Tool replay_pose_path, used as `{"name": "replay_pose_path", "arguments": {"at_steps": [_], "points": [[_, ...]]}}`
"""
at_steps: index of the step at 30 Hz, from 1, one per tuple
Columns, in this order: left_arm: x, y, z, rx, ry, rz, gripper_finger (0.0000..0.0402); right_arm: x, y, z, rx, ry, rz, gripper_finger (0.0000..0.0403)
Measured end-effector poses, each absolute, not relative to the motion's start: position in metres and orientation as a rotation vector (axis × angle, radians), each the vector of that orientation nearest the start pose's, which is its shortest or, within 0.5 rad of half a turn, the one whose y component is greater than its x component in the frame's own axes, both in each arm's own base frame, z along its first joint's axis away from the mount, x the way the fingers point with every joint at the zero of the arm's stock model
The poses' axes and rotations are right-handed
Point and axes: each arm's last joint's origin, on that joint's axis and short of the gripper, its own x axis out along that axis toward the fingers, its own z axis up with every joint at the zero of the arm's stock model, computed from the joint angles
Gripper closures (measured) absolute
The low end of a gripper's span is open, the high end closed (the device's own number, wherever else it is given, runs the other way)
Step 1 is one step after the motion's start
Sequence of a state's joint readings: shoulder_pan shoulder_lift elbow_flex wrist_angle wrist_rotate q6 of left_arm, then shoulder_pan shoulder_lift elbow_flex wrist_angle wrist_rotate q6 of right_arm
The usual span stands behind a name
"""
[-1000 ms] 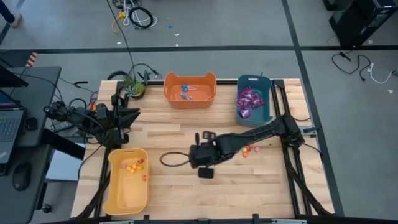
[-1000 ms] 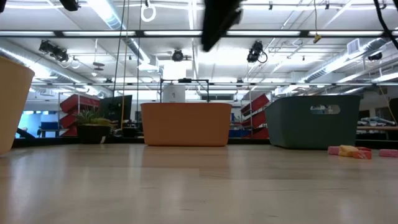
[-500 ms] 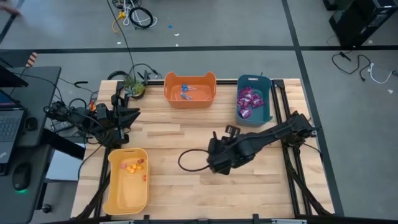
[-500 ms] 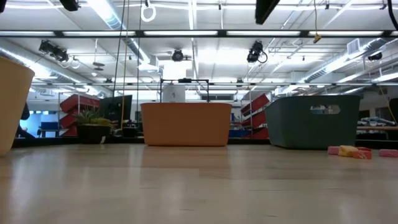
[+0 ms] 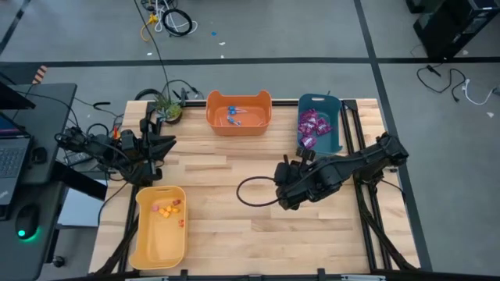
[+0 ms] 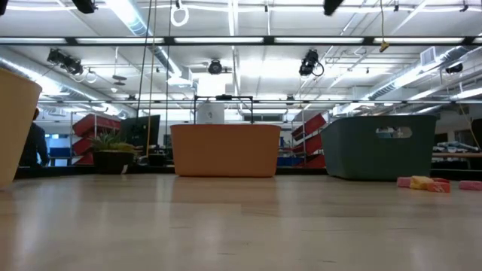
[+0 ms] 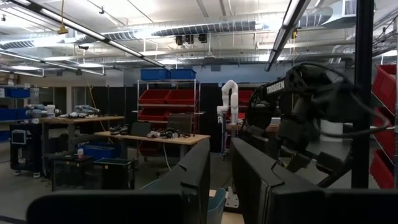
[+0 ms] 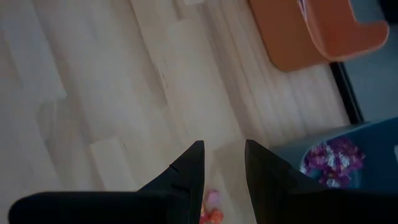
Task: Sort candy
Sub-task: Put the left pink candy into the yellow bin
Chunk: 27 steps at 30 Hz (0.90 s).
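Purple packets lie in the teal bin [image 5: 319, 125], blue lollipops in the orange bin [image 5: 238, 113], and small orange and pink pieces in the yellow bin [image 5: 160, 226]. A few loose orange and pink pieces [image 6: 425, 183] rest on the table in front of the teal bin; the right wrist view shows them as candy pieces [image 8: 210, 210] below the fingers. My right gripper [image 8: 222, 152] hangs open above the table right of centre, pointing steeply down, nothing between its fingers. In the high view the right gripper [image 5: 287, 195] hides those pieces. My left gripper [image 7: 221, 165] stands open at the table's left edge, also in the high view [image 5: 158, 145].
A potted plant [image 5: 166, 108] stands at the table's far left corner. A desk with a laptop [image 5: 12, 156] sits left of the table. Black frame rails [image 5: 367, 211] run along the right edge. Bare wood lies in the middle and near part.
My right gripper has swung from the table's middle toward the right edge and risen, leaving the top of the low view. It now hangs over the loose pieces near the teal bin. Its wrist has rolled somewhat.
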State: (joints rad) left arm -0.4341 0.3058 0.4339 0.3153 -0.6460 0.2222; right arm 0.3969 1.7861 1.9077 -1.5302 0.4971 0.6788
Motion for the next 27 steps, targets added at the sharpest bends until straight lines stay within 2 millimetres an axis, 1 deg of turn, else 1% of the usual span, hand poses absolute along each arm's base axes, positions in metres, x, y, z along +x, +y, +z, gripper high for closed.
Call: {"name": "replay_pose_path", "arguments": {"at_steps": [4, 8, 17, 21, 27], "points": [[0.085, -0.02, 0.313, -0.01, -0.354, 0.249, 0.0335, 0.292, 0.109, 0.34, 0.007, 1.147, -0.519, 0.0302], [0.085, -0.02, 0.313, -0.009, -0.354, 0.249, 0.0335, 0.275, 0.103, 0.317, 0.072, 1.093, -0.512, 0.0302], [0.085, -0.02, 0.313, -0.009, -0.354, 0.249, 0.0335, 0.238, 0.088, 0.26, 0.213, 1.016, -0.474, 0.0302], [0.085, -0.02, 0.313, -0.009, -0.355, 0.249, 0.0335, 0.226, 0.083, 0.234, 0.241, 1.028, -0.478, 0.0302], [0.085, -0.02, 0.313, -0.009, -0.354, 0.249, 0.0335, 0.212, 0.077, 0.2, 0.228, 1.105, -0.549, 0.0302]]}}
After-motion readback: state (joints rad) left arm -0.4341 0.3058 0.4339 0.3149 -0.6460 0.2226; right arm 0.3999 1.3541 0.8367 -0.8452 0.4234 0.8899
